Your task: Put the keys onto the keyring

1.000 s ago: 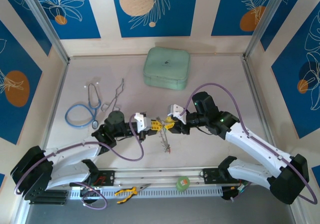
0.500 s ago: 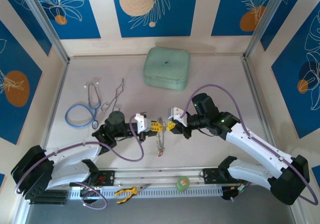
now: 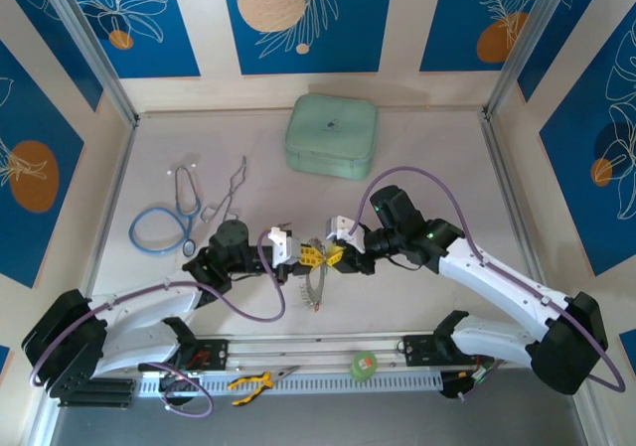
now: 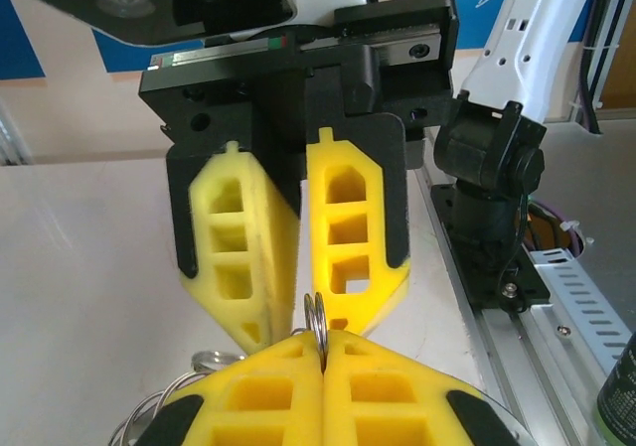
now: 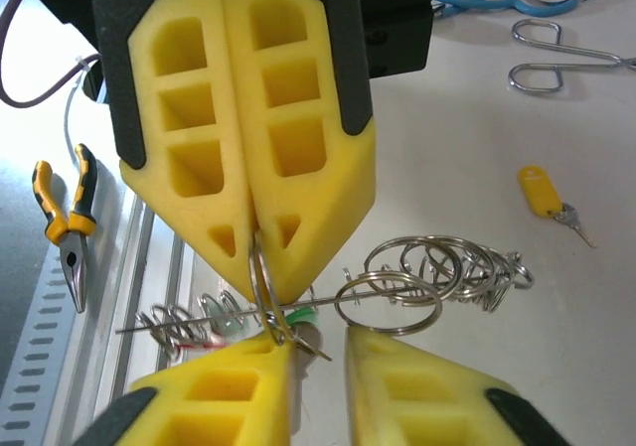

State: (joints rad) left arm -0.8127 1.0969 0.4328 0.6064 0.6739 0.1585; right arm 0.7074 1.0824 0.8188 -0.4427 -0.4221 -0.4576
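The keyring (image 5: 442, 264) is up off the surface (image 5: 477, 128) here, strung between the two arms in the middle of the workspace, its tangle of linked loops trailing off to one side. One thin loop is nipped right at the tips of the left pincer (image 5: 260, 262), whose pads are pressed tight together on it. That's a slender hold, folks, wire edge-on in soft yellow foam, and with the rest of the chain hanging from it I'd say a twist or a tug could roll that loop straight out. The right pincer (image 5: 318, 345) sits just below, nose to nose with its partner, its pads spread apart and nothing clamped between them. A loop leans against one pad, though whether it is resting there or merely crossing in front I cannot tell. Here's the danger. If it closes from there it could snatch two or three loops at once, or the wrong one, and the arms would be pulling against each other through a snarl. The tips are so close that a small misjudgement bumps foam on foam and knocks the grip loose. There are glimpses of green and red among the loops, too hidden to call. And look out there: the yellow key (image 5: 542, 188) lies alone on the surface, well apart from the ring. Drop the chain now and it may land in a heap near the pliers (image 5: 65, 218).
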